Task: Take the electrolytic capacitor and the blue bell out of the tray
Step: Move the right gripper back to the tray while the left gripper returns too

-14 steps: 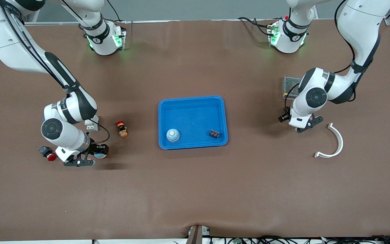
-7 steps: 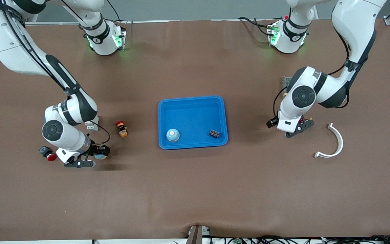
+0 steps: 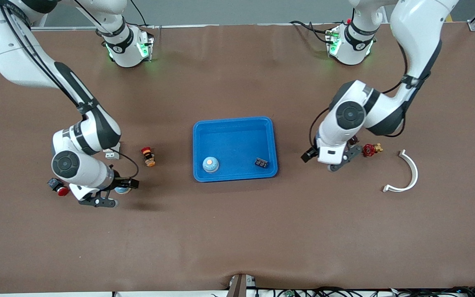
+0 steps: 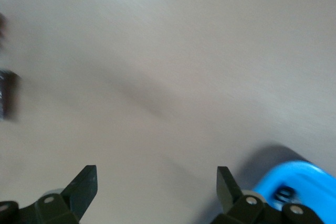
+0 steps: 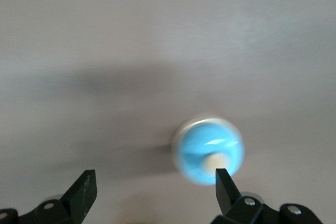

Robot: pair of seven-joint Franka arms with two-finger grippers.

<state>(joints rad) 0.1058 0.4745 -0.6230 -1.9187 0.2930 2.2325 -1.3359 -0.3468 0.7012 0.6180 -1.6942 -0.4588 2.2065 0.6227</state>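
Your right gripper (image 5: 154,179) stands wide open and holds nothing. It is low over the table toward the right arm's end. The blue bell (image 5: 209,150) sits on the bare table just under it, closer to one finger than the other and well apart from the tray (image 3: 234,120). A red push button (image 3: 58,186) lies just beside that gripper, and a red-and-orange button (image 3: 148,156) lies between it and the tray.

Your left gripper (image 4: 156,174) is also wide open and empty. It is over bare table between the tray and a small red valve (image 3: 370,149), with a white curved piece (image 3: 406,173) toward the left arm's end.

Two things remain in the tray, both near its edge closest to the front camera: a pale blue round part (image 3: 210,164) with an orange top, and a small black part (image 3: 261,163). You cannot tell from here which one is the capacitor.

The bell looks done, so the step in hand is probably the left arm's approach for the second part. Next, carry that gripper over the tray rim, centre the open fingers on the part, and descend. Watch the rim, because the black part lies close to it.

A second ago the right gripper was clamped on the bell; it has now let go. The left arm has swung in from near the white curved piece toward the tray, uncovering the red valve.
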